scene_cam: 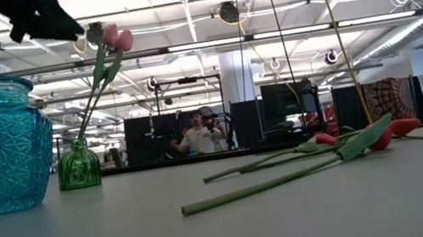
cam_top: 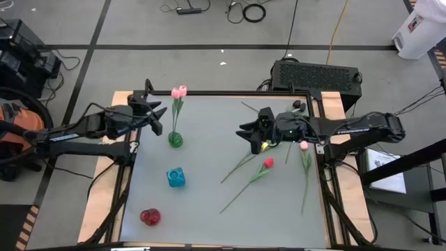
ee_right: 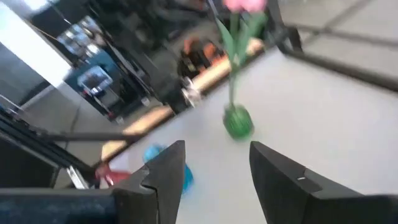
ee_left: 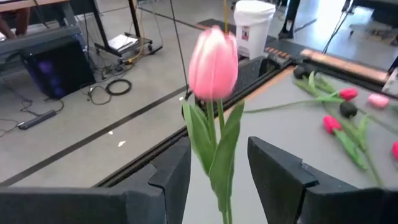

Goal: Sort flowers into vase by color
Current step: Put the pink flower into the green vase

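Tulips with pink heads (cam_top: pixel 179 92) stand in the small green vase (cam_top: pixel 175 139), just ahead of the left gripper (cam_top: pixel 157 116), whose fingers are partly open with the stem between them but not touched. Beyond that vase from the gripper sit a blue vase (cam_top: pixel 175 177) and a red vase (cam_top: pixel 150 217). The right gripper (cam_top: pixel 245 132) hangs open and empty above the table (cam_top: pixel 209 209); a red tulip (cam_top: pixel 267 164) and a loose pink tulip (cam_top: pixel 304 146) lie just beside and beneath it.
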Tool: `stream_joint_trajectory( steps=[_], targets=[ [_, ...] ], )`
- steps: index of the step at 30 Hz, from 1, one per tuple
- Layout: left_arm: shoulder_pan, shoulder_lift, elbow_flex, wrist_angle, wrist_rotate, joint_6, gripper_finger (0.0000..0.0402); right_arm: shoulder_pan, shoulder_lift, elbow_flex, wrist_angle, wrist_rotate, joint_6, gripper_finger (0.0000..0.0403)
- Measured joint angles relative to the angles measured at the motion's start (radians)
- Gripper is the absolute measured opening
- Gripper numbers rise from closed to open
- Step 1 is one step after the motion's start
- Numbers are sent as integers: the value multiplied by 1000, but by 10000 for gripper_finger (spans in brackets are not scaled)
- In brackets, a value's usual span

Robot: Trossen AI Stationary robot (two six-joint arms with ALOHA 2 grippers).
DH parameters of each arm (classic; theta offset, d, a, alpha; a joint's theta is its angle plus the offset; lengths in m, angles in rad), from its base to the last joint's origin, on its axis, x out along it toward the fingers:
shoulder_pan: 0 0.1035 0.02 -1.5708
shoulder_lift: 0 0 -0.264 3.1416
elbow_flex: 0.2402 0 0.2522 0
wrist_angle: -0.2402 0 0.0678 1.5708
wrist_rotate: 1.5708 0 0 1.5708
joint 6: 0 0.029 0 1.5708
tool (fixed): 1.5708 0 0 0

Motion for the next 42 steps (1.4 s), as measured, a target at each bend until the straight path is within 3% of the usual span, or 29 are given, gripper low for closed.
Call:
stream_joint_trajectory(
  steps=[12,18,25,33,42],
  targets=[
    [0,0,89,-6,-3,8,167,3,-239,0,-702,-21,461,171],
    [0,0,99,-6,-16,8,167,3,-279,0,-990,-23,709,171],
    [0,1,99,-6,-34,11,167,3,-199,0,-1129,-147,819,171],
    [0,1,99,-6,-37,53,167,9,-48,0,-1215,-348,824,171],
    [0,1,99,-6,-37,54,167,113,25,-18,-1333,-300,845,171]
  ],
)
